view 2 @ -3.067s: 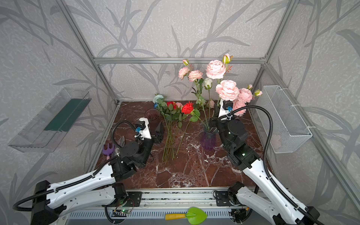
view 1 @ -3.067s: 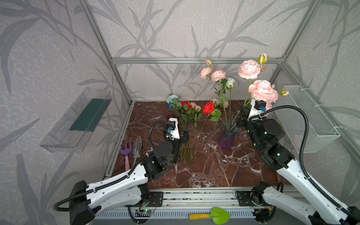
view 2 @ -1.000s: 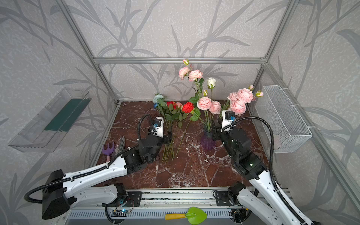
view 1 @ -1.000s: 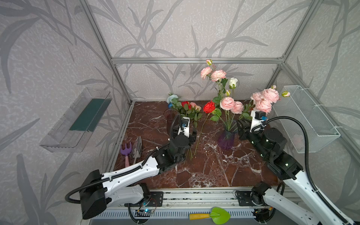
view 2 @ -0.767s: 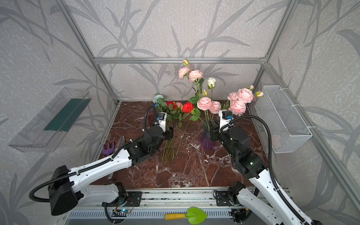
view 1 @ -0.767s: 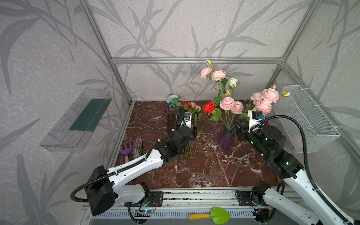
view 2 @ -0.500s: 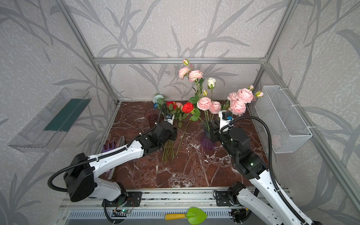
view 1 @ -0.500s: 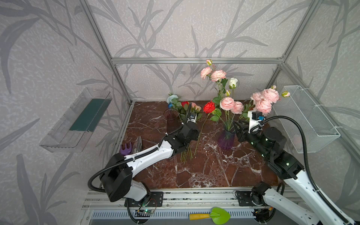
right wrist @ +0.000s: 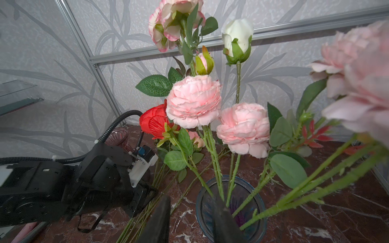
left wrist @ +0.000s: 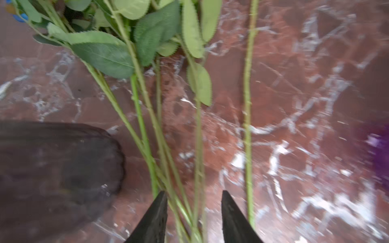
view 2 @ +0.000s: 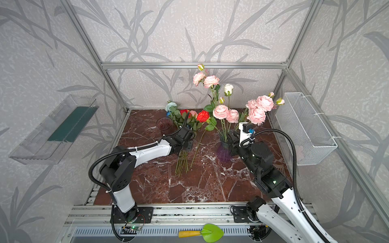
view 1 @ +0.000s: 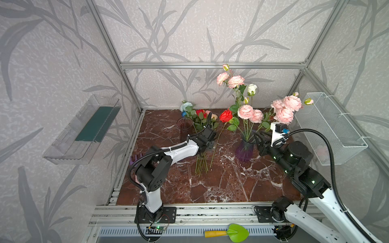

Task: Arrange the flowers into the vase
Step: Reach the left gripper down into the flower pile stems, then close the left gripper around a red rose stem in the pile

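- Flowers: where do they sit from your hands?
- Two lots. The tall ones stand in the vase, right under my right gripper. Its jaws are apart, one finger over the mouth and one outside the rim, with nothing between them. A pink spray leans out past that gripper, and its stem enters the vase beside the inner finger. The rest lie as a bunch on the table, and my left gripper sits low over it. A dark glass is just beside one finger.
- Holding the bunch?
- The jaws are partway in, with several stems between the tips and a gap on either side. I can't tell whether they pinch.
- Anything single?
- One stem. It lies apart, just outside the other finger. I'd call it the easiest pick.
- How will they handle?
- Light, I'd judge, and top-heavy: soft blooms on long thin stems. The stems look stiff and knobbly, so there should be little slip. I'd take the bare stem on the gripper's side of the leaves, never the bloom. The leaves overlap further out from the fingers, so I expect a lift to drag neighbours along.
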`<action>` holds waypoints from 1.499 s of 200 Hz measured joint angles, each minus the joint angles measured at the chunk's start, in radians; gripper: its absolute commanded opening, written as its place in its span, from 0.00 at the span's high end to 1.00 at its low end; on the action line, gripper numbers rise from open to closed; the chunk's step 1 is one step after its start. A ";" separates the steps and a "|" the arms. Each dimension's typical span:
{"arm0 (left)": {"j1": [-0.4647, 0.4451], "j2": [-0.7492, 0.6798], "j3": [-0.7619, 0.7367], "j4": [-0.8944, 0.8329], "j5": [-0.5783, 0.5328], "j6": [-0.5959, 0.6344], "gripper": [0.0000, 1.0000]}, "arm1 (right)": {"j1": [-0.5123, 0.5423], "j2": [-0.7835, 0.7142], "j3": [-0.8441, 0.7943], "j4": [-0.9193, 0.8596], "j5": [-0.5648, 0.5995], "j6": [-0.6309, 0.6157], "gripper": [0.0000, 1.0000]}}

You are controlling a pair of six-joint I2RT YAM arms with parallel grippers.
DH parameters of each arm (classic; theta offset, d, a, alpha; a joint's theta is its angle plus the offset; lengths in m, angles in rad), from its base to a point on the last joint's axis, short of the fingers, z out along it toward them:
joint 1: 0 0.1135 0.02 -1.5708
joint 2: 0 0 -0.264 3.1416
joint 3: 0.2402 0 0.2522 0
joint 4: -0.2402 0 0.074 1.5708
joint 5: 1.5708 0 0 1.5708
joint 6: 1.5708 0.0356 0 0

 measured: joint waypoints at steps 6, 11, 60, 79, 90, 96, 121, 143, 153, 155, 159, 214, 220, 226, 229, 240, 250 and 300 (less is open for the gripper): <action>0.006 0.021 0.024 -0.012 0.002 0.011 0.62 | 0.000 -0.001 -0.002 0.003 -0.001 0.000 0.66; 0.008 0.035 0.041 -0.021 0.004 0.023 0.63 | 0.000 -0.002 -0.003 0.004 -0.001 0.000 0.66; 0.047 0.150 0.156 -0.119 0.077 0.087 0.67 | 0.000 -0.021 -0.023 0.008 0.000 0.000 0.66; 0.068 0.162 0.165 -0.146 0.107 0.101 0.69 | 0.000 -0.027 -0.026 0.010 0.000 0.000 0.65; 0.077 0.168 0.173 -0.153 0.128 0.109 0.70 | 0.000 -0.027 -0.029 0.014 0.000 0.000 0.65; 0.081 0.171 0.180 -0.159 0.139 0.113 0.70 | 0.000 -0.028 -0.030 0.014 0.000 0.000 0.65; 0.098 0.185 0.195 -0.165 0.185 0.124 0.73 | 0.000 -0.033 -0.032 0.021 0.001 0.000 0.65; 0.104 0.202 0.198 -0.167 0.232 0.132 0.73 | 0.000 -0.036 -0.036 0.023 0.002 0.001 0.65; 0.104 0.209 0.198 -0.169 0.252 0.135 0.75 | 0.000 -0.037 -0.039 0.025 0.002 0.001 0.65; 0.104 0.209 0.198 -0.169 0.256 0.135 0.75 | 0.000 -0.038 -0.040 0.025 0.002 0.001 0.65; 0.104 0.211 0.198 -0.169 0.262 0.136 0.76 | 0.000 -0.038 -0.041 0.025 0.002 0.001 0.65; 0.105 0.214 0.198 -0.170 0.319 0.140 0.79 | 0.000 -0.040 -0.043 0.026 0.003 0.001 0.65; 0.105 0.214 0.198 -0.168 0.328 0.140 0.79 | 0.000 -0.040 -0.043 0.026 0.004 0.001 0.65; 0.105 0.213 0.198 -0.168 0.338 0.139 0.79 | 0.000 -0.042 -0.043 0.025 0.006 0.001 0.65; 0.105 0.212 0.198 -0.168 0.343 0.138 0.79 | 0.000 -0.042 -0.043 0.025 0.006 0.001 0.65; 0.105 0.208 0.198 -0.167 0.356 0.137 0.78 | 0.000 -0.045 -0.043 0.026 0.009 0.001 0.65; 0.105 0.202 0.196 -0.167 0.366 0.134 0.76 | 0.000 -0.046 -0.043 0.026 0.010 0.001 0.65; 0.105 0.143 0.188 -0.151 0.379 0.136 0.73 | 0.000 -0.048 -0.043 0.026 0.010 0.001 0.65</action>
